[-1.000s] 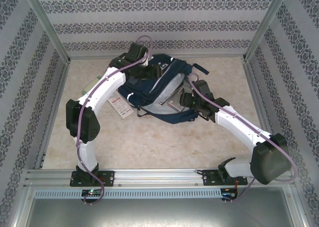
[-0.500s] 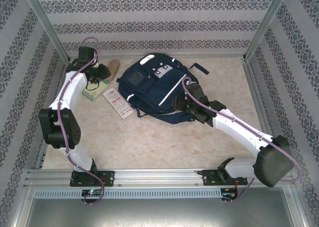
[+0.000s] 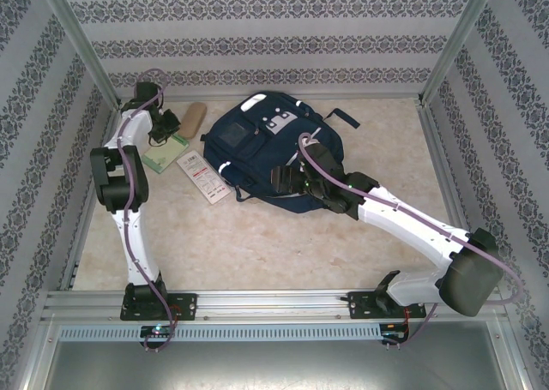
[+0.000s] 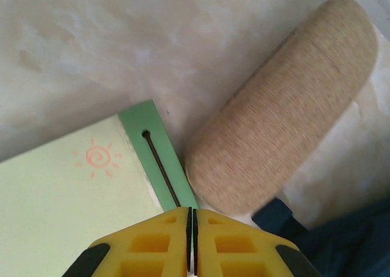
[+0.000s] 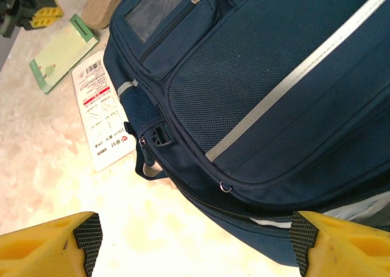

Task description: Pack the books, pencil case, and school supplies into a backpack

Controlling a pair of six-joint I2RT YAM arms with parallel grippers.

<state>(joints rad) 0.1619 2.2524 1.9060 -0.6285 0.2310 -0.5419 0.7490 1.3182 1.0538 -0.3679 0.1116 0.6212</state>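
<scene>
Gaping empty, right jaws over backpack [image 5: 292, 76] edge — left jaws shut, at pad [image 4: 67, 192] edge

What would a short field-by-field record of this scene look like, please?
backpack: lies flat on the table, front up
pencil case: tan, beside the pad, not packed
green pad: flat on the table, beside the packet
white packet: flat, between pad and backpack
left jaws: closed, at the pad's edge
right jaws: wide open over the backpack's near edge

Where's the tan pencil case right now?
The pencil case lies back left in the overhead view, beside the green pad and just left of the backpack.
</scene>
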